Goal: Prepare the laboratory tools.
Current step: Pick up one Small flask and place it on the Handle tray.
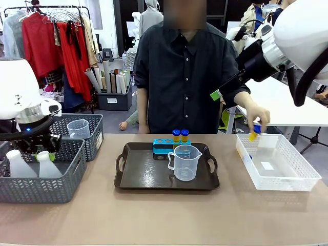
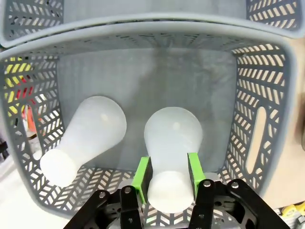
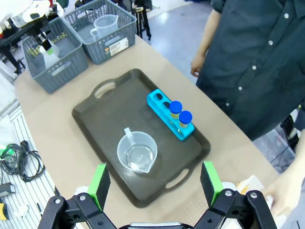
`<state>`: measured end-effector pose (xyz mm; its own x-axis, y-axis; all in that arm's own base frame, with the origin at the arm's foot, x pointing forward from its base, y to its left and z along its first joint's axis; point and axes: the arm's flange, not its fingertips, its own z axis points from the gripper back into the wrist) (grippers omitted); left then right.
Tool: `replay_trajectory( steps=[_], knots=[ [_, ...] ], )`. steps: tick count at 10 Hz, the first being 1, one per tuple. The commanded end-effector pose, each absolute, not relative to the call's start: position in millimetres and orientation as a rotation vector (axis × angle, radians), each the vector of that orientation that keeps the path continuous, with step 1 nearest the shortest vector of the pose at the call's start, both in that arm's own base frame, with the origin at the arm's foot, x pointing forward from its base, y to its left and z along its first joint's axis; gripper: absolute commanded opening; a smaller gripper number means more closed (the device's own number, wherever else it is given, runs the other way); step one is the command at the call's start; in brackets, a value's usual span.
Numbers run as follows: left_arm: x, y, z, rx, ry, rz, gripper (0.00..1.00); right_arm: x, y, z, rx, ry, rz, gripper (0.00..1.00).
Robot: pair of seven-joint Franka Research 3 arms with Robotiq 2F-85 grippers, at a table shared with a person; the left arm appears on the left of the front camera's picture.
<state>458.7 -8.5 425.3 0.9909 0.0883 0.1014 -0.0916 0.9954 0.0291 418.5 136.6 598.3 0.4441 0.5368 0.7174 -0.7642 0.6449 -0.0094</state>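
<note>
Two translucent white conical flasks stand in the near grey basket [image 2: 267, 119]. My left gripper [image 2: 167, 174] is down inside it, its green pads pressed on either side of the neck of the right flask [image 2: 171, 138]; the other flask [image 2: 83, 138] stands loose beside it. On the dark tray [image 1: 133, 179] stand a clear measuring jug [image 1: 184, 163] and a blue rack [image 1: 164, 146] with two blue-capped amber tubes [image 1: 180, 136]. The person's hand holds another tube [image 1: 254, 132] over the clear basket [image 1: 302, 179]. My right gripper [image 3: 155, 183] hangs open high above the tray.
A second grey basket [image 1: 95, 138] behind the first holds another clear jug [image 1: 78, 128]. The person stands at the far edge, behind the tray. Bare tabletop runs along the front edge and between tray and baskets.
</note>
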Motion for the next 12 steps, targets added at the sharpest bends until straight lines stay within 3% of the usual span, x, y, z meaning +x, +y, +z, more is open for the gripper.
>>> replay_trajectory(
  steps=[1,3,6,8,12],
  knots=[
    [452.4,-9.7,451.2,0.021,-0.123,0.079,0.0,419.0,136.2,599.3,0.344,-0.755,0.829,1.0],
    [450.6,-13.5,492.0,-0.003,-0.118,0.075,0.0,419.0,136.2,599.3,0.344,-0.755,0.829,1.0],
    [455.4,-42.7,606.6,0.014,-0.167,0.005,0.0,419.0,136.2,599.3,0.344,-0.755,0.829,1.0],
    [457.5,-82.0,682.1,0.059,-0.275,-0.108,0.0,419.0,136.2,599.3,0.344,-0.755,0.829,1.0],
    [454.9,-173.2,766.7,0.1,-0.375,-0.35,0.0,419.0,136.2,599.3,0.344,-0.755,0.829,1.0]
  ],
)
